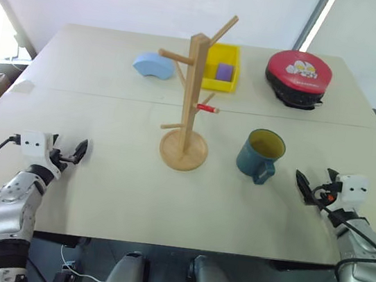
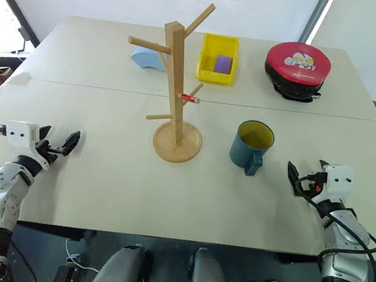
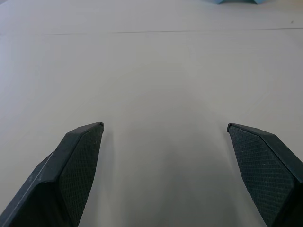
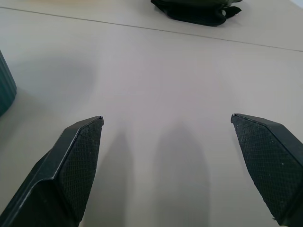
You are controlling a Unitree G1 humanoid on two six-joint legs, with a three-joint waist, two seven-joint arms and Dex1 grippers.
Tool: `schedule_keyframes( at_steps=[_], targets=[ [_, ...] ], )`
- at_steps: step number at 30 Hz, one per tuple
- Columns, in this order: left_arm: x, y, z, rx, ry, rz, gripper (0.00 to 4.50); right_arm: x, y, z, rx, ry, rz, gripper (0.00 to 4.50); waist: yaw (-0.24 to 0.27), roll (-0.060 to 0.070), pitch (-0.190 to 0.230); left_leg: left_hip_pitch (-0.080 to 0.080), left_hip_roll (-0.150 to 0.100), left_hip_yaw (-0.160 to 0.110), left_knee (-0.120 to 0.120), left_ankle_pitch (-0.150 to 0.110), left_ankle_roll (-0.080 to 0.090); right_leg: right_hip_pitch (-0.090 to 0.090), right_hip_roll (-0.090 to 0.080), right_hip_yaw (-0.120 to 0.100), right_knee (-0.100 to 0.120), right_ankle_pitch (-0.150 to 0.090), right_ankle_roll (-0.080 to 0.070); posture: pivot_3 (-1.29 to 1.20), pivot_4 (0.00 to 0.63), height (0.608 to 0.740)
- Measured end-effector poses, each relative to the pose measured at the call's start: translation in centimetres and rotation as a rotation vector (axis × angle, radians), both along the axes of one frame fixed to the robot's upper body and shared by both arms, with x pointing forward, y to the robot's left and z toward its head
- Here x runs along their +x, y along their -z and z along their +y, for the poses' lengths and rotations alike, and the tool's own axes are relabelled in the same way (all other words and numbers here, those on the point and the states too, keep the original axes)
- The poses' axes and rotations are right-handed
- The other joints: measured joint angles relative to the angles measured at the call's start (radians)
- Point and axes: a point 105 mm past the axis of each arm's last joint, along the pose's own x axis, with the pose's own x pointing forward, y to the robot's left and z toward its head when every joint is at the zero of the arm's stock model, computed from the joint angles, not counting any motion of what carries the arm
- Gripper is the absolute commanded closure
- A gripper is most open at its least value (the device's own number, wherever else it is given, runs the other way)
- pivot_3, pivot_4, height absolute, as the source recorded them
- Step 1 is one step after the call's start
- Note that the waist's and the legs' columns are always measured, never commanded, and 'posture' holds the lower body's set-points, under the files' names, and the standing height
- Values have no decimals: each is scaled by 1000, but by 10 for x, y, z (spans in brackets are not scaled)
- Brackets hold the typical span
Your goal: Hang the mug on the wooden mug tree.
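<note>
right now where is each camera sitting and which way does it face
Left eye: head, looking down over the table; mug, mug tree, both arms show.
Right eye: the same scene, slightly shifted.
Left wrist: along the open left gripper over bare tabletop.
Right wrist: along the open right gripper; mug edge and the red and black case.
Eye views and right wrist share the mug.

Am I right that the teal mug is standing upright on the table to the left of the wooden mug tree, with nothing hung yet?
Not quite: the mug stands to the right of the mug tree, as the left eye view shows. It is upright on the table, nothing hung yet.
</note>
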Motion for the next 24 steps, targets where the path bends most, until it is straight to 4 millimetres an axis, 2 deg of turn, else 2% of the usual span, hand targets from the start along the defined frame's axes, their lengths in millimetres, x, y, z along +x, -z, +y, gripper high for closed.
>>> schedule_keyframes(
  at_steps=[9,14,17,24],
  targets=[
    [6,-7,-5,-16,28,-25,0,-4,-1,0,-17,6,-2,13,1,0,0,0,0,0,0,0,0,0,0,0,0,0,0,0,150,740],
    [11,-13,-19,-29,104,-44,0,-14,-4,2,-29,-8,-4,13,1,0,0,0,0,0,0,0,0,0,0,0,0,0,0,0,150,740],
    [9,-20,-40,-41,220,-64,0,-27,-3,7,-15,-53,12,806,2,0,0,0,0,0,0,0,0,0,0,0,0,0,0,0,150,740],
    [-21,-24,-112,-32,648,-23,0,-66,2,40,-3,-284,127,4157,-2,0,0,1,1,0,0,0,0,1,0,1,-1,0,0,0,150,740]
  ],
)
